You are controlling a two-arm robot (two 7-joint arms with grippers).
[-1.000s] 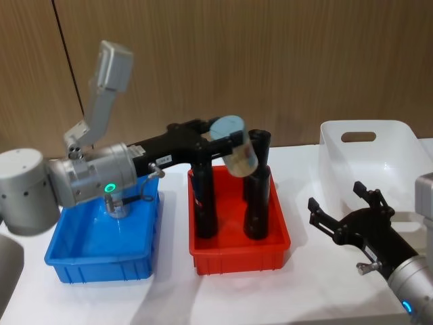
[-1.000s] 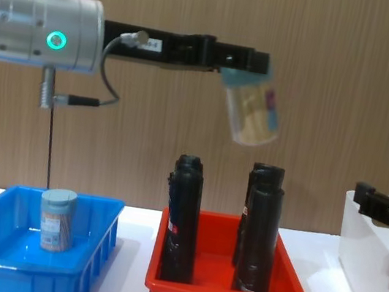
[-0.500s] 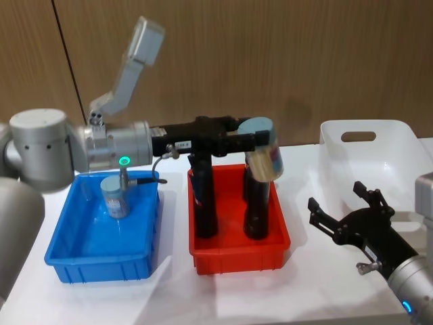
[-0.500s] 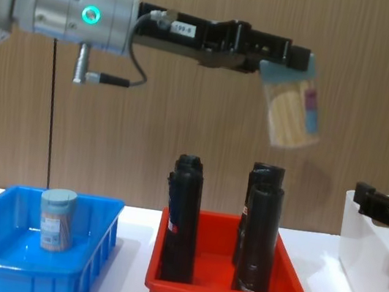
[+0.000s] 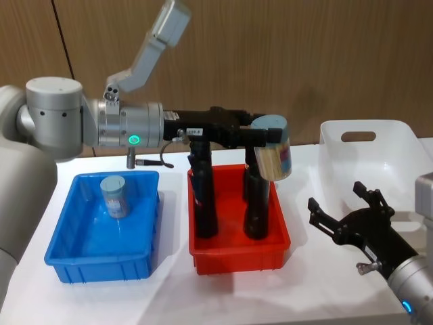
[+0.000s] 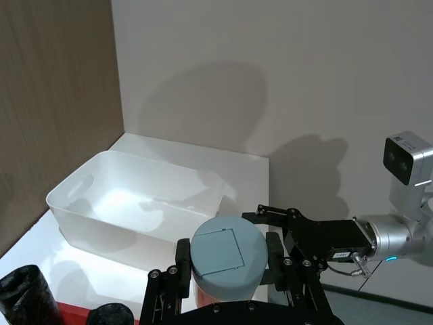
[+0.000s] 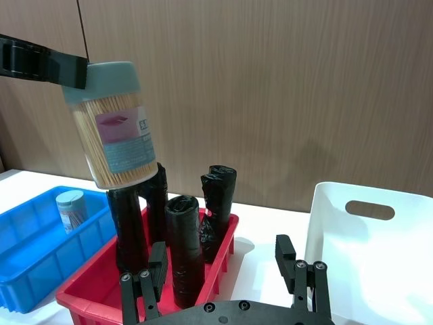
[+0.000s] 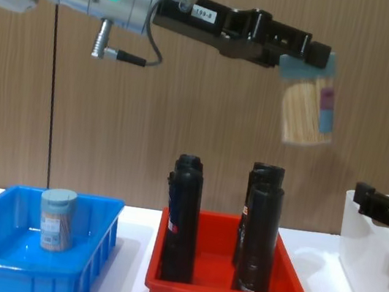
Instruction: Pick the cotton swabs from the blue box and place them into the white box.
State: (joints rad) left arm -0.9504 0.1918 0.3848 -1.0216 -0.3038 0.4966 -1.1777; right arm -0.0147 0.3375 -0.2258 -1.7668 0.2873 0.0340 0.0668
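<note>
Red bin [image 5: 238, 256] w/ black tubes [image 5: 205, 196] sits btwn blue box [image 5: 101, 261] and white box [image 5: 369, 159] on desk [image 5: 318, 271]. Left end effector [image 5: 270, 135] pinching cotton swabs tub [image 5: 276, 161] by lid, above bin's right side, further right vs 0.5 s ago. 2nd tub [image 5: 115, 196] upright in blue box. Right end effector [image 5: 336, 196] spread, near white box front.

The head camera is looking forward and down, taking in the blue box [image 5: 67, 261], the red bin [image 5: 237, 261] and the white box [image 5: 389, 152], while the chest camera is sitting lower, seeing the same bins side-on. The left wrist camera is peering closely over the held tub of cotton swabs [image 6: 229, 263] toward the white box, and the right wrist camera is facing that tub from lower down, across the red bin.
</note>
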